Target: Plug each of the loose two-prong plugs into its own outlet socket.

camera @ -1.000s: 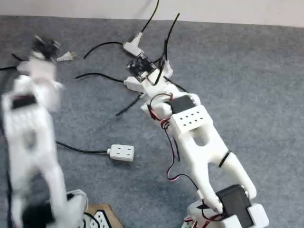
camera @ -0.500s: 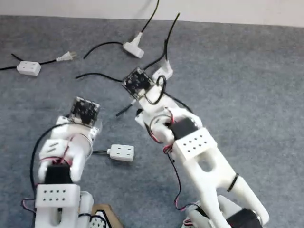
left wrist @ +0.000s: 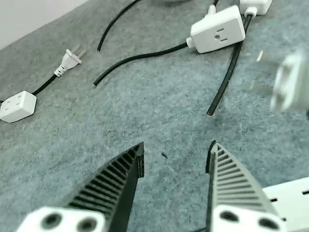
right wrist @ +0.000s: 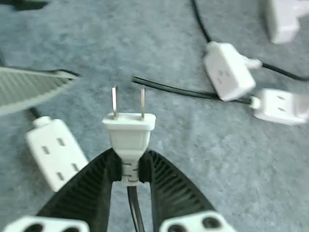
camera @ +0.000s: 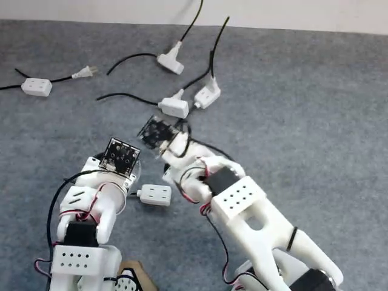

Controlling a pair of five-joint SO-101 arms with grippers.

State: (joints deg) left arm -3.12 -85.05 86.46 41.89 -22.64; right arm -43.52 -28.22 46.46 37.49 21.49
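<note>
Two-prong plug (right wrist: 129,133) in right gripper (right wrist: 129,162), open carpet (right wrist: 164,130) ahead, outlet socket (right wrist: 54,151) just beside.

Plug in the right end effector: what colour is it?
White plug, black cord; clearest in the right wrist view.

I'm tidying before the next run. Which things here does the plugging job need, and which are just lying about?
Needed:
two-prong plug in the right gripper
two-outlet socket beside it
loose plug and socket cube at the far corner
three outlet heads on black cords

Lying about:
brown scrap at the near edge
grey carpet, only the surface
</note>
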